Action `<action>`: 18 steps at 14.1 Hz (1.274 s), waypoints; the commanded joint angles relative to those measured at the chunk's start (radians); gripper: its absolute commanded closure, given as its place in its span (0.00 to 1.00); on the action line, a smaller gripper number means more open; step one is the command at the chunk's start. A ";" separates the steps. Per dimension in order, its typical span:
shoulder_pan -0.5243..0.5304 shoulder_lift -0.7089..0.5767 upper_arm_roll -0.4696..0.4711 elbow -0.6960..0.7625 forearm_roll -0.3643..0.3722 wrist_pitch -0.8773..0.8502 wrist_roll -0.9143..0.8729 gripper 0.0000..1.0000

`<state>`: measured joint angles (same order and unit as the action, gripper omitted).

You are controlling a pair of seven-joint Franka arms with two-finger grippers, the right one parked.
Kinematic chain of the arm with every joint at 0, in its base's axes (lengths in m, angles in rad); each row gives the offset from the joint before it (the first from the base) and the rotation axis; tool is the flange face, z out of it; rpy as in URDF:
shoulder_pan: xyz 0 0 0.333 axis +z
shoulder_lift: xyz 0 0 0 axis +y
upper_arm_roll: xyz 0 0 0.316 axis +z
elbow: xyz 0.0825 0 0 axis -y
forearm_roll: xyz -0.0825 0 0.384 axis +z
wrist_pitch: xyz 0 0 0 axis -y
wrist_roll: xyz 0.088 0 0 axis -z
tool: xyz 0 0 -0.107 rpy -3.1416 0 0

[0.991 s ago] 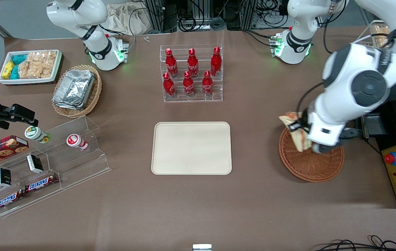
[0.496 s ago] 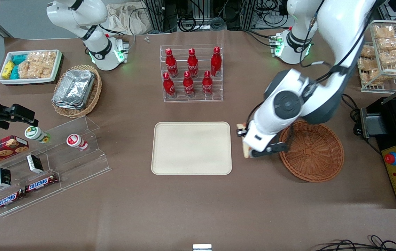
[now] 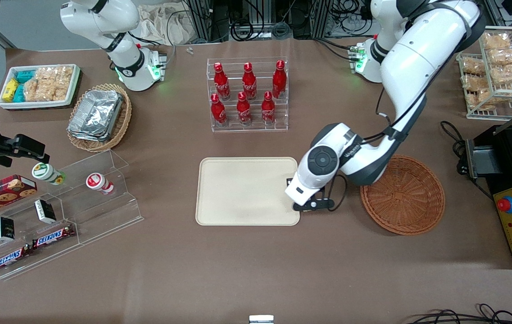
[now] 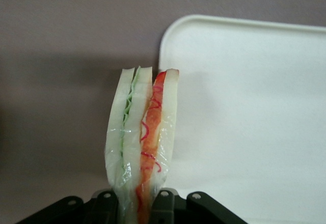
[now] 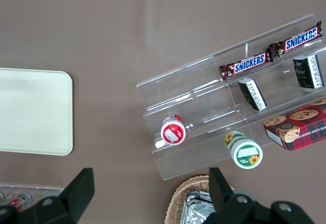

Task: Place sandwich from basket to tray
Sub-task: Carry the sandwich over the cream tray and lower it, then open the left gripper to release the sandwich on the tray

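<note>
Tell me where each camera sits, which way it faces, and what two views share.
Front view: high, facing both arms; shows the working arm, its end effector at the tray edge, and the empty basket.
Left wrist view: on the working arm, facing down; end effector shut on the sandwich.
Right wrist view: on the parked arm, facing down at the acrylic stand; its own fingers show.
All three views share the tray.

Left arm bent low, gripper (image 4: 138, 203) apparently pointing down, fingers (image 4: 164, 199) clamped together on something held
</note>
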<state>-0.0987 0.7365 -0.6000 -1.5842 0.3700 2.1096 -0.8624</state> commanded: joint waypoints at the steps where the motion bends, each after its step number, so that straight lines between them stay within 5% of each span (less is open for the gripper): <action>1: -0.036 0.018 0.003 0.030 0.021 0.010 -0.027 1.00; 7: -0.058 0.053 0.003 0.030 0.026 0.076 -0.033 1.00; 8: -0.058 0.057 0.003 0.030 0.021 0.076 -0.035 0.89; 9: -0.071 0.066 0.003 0.030 0.018 0.076 -0.046 0.39; 10: -0.085 0.070 0.005 0.033 0.026 0.076 -0.062 0.09; 11: -0.087 0.070 0.012 0.035 0.026 0.076 -0.063 0.01; 18: -0.076 -0.003 0.014 0.049 0.014 0.043 -0.069 0.00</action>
<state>-0.1683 0.7866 -0.5931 -1.5521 0.3722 2.1818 -0.9008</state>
